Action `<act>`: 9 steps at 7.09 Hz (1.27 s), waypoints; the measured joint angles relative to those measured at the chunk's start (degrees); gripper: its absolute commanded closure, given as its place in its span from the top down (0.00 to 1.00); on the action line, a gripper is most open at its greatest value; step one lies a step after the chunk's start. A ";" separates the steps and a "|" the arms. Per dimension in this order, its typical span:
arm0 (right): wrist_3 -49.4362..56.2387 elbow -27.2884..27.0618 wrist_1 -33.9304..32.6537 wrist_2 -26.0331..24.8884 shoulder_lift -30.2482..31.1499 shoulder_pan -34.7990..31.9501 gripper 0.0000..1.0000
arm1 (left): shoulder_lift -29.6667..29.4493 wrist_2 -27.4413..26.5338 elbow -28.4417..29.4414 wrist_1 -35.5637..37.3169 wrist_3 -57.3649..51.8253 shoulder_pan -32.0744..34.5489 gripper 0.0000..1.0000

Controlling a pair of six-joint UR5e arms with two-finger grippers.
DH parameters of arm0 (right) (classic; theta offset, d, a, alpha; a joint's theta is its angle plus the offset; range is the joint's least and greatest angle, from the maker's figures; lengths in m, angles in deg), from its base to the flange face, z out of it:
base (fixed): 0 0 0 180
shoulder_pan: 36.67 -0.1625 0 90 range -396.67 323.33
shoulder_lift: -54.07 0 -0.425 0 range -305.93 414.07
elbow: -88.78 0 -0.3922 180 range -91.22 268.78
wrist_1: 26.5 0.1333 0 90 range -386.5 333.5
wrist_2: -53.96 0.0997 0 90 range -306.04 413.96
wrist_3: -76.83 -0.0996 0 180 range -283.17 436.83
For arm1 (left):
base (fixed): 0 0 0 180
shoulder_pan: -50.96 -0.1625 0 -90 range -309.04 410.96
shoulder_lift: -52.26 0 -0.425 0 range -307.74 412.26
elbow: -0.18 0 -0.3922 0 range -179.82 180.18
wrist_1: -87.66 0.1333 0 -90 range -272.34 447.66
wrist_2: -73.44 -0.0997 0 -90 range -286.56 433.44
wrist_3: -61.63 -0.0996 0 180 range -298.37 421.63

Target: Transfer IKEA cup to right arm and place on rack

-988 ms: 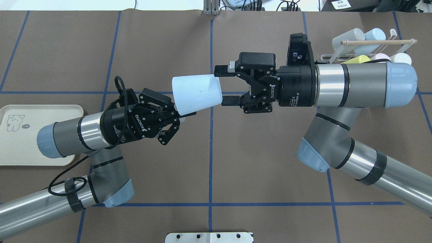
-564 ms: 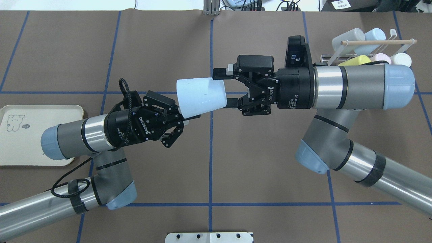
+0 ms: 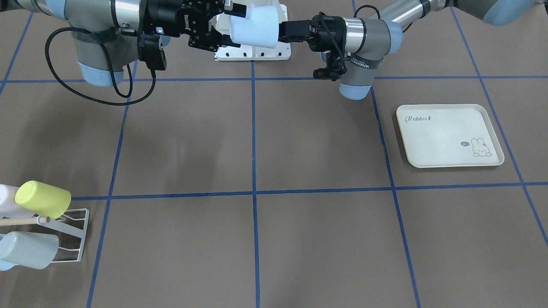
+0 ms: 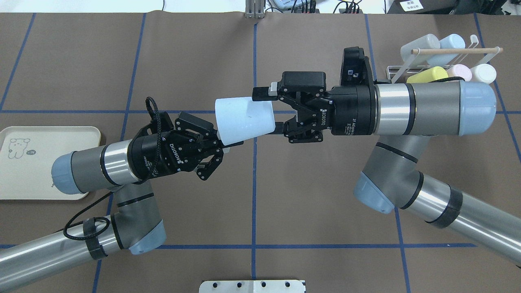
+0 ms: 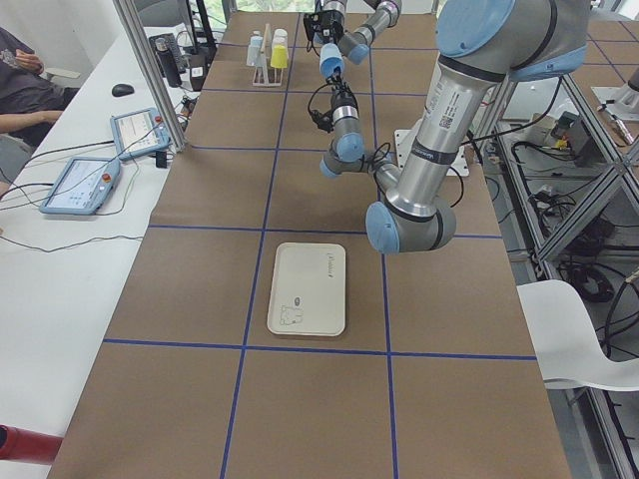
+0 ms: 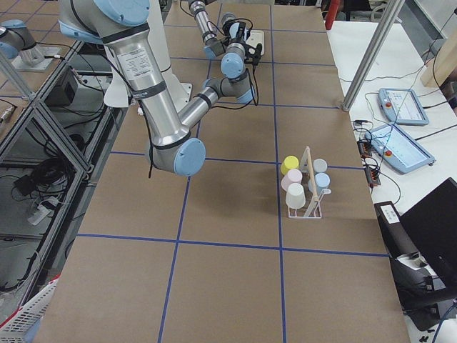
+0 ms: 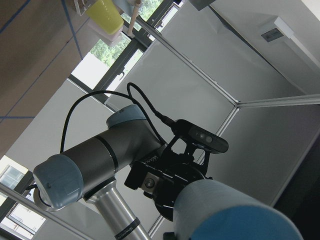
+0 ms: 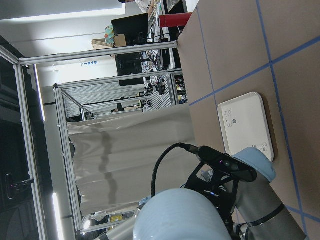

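You find the gap closed since a second ago: the left gripper (image 4: 222, 140) has carried the IKEA cup (image 4: 244, 120) toward 3 o'clock, and the right gripper (image 4: 266, 110) has advanced to meet it. Its fingers, then only level with the cup's near end, now stand spread on either side of it and are not yet closed. The left gripper remains pinched on the cup's far end, so the cup hangs in the air just off the table's centre toward 12 o'clock in the overhead view. In my judgement the handover is at the point of capture: the right fingers must clamp before the left ones let go. The rack (image 4: 447, 51) sits at 2 o'clock and already carries several cups, a yellow cup (image 4: 427, 74) among them; I cannot tell which prong is free. The tray (image 4: 49, 191) lies at 9 o'clock, well apart. Note the right arm's looping cable (image 3: 85, 96).
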 measured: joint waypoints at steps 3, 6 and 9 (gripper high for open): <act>0.00 0.06 0.12 -0.61 0.00 0.05 0.36 | -0.05 0.02 0.02 -0.01 -0.13 -0.25 0.94; 0.08 -0.10 0.10 -0.62 -0.01 0.05 0.33 | 0.31 -0.83 -0.16 0.06 -0.79 0.00 1.00; 0.07 -0.72 0.70 -0.59 0.26 -0.37 0.33 | 3.55 -1.05 -0.39 0.05 -3.47 1.25 1.00</act>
